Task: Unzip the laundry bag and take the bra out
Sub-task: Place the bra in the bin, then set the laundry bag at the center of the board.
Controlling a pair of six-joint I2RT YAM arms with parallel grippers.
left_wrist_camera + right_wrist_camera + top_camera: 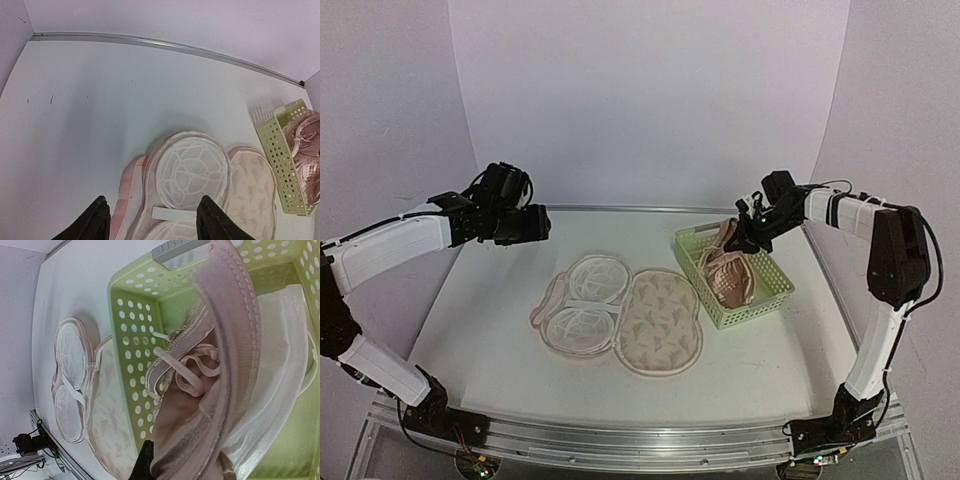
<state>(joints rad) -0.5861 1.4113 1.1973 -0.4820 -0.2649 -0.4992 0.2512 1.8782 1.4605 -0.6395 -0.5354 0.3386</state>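
Top view: my right end effector is pinched on the bra, which lies in the basket near the tabletop's right edge.
Left wrist: my left end effector is half-spread and empty over the unzipped laundry bag.
Right wrist: the loose straps could snag the lattice and drag the basket.

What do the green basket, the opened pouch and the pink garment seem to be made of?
Basket: probably rigid matte plastic, moulded holes. Laundry bag: soft printed fabric, white mesh inside. Bra: soft ribbed cloth, stitched edges, likely elastic straps.
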